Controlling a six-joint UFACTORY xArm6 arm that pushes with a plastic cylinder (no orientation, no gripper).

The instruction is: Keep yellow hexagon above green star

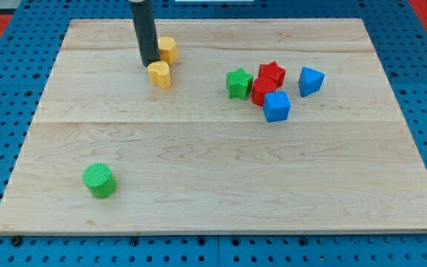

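The yellow hexagon (168, 50) lies near the top of the wooden board (221, 185), at about ten o'clock from the green star (238, 84) and well apart from it. My tip (148, 64) is a plain rod with nothing to open or close; it stands just beside the hexagon, at its seven o'clock, and just above a yellow heart-like block (159, 74). The hexagon looks small, light and stiff, so I judge that it will slide easily; a push on a flat side should keep it from turning. At the star's three o'clock stand a red star (272, 73), another red block (262, 91) and two blue blocks (276, 106) (310, 80). A green cylinder (98, 180) is far away at seven o'clock.
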